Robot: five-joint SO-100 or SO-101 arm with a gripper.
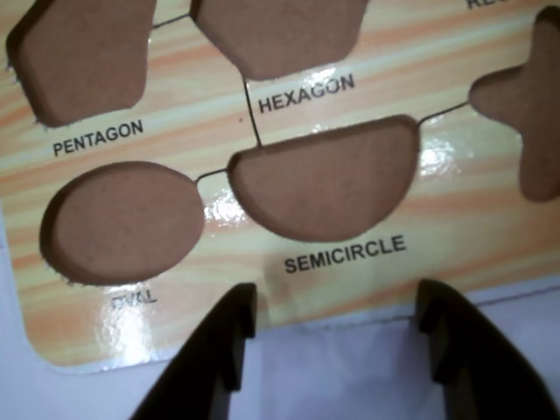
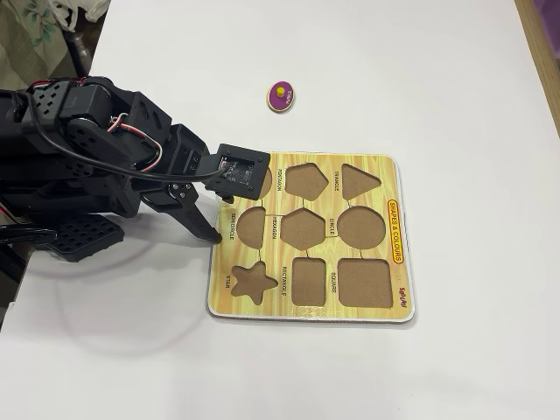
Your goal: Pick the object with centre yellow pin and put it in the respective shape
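A purple oval piece [image 2: 280, 94] with a yellow centre pin lies on the white table, apart from the board and well beyond it. The wooden shape board [image 2: 386, 168] has empty cutouts. In the wrist view the board [image 1: 455, 219] shows the oval cutout [image 1: 122, 223], semicircle cutout [image 1: 324, 179], pentagon cutout [image 1: 79, 52], hexagon cutout [image 1: 280, 35] and part of the star cutout [image 1: 529, 105]. My gripper [image 1: 337, 293] is open and empty, its black jaws straddling the board's near edge below the semicircle. In the fixed view the gripper [image 2: 219, 224] hovers at the board's left edge; the camera mount hides the oval cutout.
The black arm and its base [image 2: 79, 166] fill the left side of the fixed view. The triangle cutout [image 2: 359, 179], circle cutout [image 2: 360, 227], rectangle cutout [image 2: 308, 282] and square cutout [image 2: 363, 282] are empty. White table [image 2: 420, 79] surrounds the board.
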